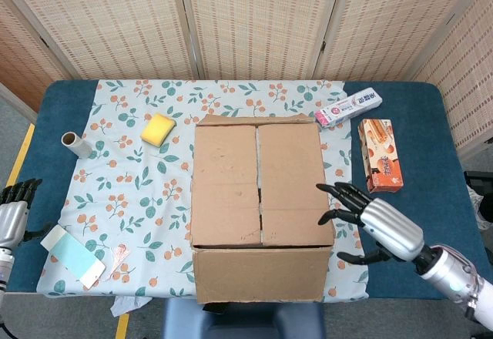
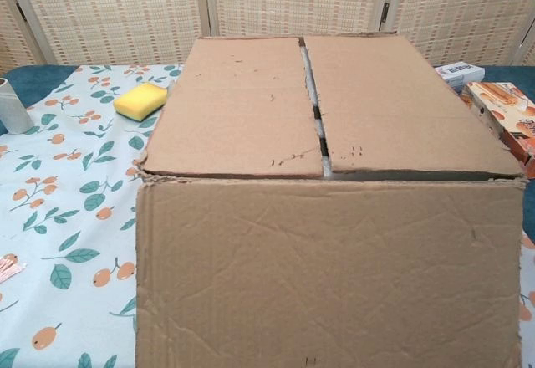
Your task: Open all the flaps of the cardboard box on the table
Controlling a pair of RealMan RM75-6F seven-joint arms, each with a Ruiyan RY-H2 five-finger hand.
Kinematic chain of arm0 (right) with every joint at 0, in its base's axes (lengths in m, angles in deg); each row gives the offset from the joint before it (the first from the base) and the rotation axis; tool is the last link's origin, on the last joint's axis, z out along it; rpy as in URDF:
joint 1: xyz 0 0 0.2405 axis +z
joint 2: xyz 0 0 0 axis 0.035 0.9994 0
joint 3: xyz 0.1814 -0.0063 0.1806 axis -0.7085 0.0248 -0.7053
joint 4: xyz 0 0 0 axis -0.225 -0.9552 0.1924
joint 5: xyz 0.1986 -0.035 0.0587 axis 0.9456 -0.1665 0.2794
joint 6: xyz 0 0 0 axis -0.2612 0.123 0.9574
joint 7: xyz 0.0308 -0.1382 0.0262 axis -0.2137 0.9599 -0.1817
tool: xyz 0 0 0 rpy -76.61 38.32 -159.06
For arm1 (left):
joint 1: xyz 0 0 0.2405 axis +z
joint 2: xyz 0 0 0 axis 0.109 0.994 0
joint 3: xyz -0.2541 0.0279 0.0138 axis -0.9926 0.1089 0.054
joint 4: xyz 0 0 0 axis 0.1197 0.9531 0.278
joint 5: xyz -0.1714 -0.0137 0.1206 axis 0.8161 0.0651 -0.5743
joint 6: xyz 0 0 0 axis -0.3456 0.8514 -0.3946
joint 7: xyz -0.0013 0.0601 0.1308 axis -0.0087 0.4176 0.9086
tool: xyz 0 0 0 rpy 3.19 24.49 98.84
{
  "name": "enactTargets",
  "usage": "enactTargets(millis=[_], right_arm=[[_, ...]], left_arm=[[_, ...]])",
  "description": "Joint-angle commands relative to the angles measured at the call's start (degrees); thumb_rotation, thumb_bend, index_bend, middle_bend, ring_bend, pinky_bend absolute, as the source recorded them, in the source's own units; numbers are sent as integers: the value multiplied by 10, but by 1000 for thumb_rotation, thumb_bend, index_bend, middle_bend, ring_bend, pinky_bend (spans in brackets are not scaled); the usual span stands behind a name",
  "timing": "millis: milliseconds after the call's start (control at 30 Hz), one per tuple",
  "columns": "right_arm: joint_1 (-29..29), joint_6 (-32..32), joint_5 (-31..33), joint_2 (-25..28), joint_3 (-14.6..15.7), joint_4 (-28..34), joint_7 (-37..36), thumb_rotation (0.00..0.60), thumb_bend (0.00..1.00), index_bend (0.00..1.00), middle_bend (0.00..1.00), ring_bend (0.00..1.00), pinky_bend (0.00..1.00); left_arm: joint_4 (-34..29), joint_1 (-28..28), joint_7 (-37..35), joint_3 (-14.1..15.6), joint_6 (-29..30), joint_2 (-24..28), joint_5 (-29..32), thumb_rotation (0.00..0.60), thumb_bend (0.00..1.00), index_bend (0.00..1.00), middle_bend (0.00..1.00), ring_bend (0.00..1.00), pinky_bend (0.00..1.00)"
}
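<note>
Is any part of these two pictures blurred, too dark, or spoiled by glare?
Head view: even soft light, no glare; the cardboard box and right hand look sharp, with only faint shadows. Chest view: the front flap fills the lower frame, still clear enough to show creases; a dark blurred shape sits at the top right corner.
</note>
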Motion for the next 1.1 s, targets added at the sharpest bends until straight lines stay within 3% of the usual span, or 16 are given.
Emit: enactTargets(millis=[33, 133, 300, 600, 1100], right_arm=[[57, 122, 180, -64, -124, 51, 306, 469, 292, 369, 0, 8, 0], [89, 155, 246, -107, -156, 44, 419, 327, 292, 440, 0, 1, 0], [148, 219, 336, -161, -181, 23, 544, 269, 291, 499, 0, 0, 0], [228, 293, 465, -239, -199, -36, 620, 248, 291, 525, 1, 0, 0], [284, 307, 507, -285, -185, -85, 671, 243, 291, 640, 18, 0, 0]], left_arm=[[-3, 3, -6, 0, 2, 4, 1, 600, 332, 0, 82, 52, 0], [-7, 7, -13, -1, -1, 10, 7, 600, 331, 0, 82, 49, 0], [-11, 12, -30, -2, 5, 18, 2, 600, 332, 0, 82, 46, 0], [-4, 17, -64, -2, 4, 25, -5, 600, 332, 0, 82, 44, 0], [3, 17, -88, -1, -3, 29, -12, 600, 331, 0, 82, 43, 0]])
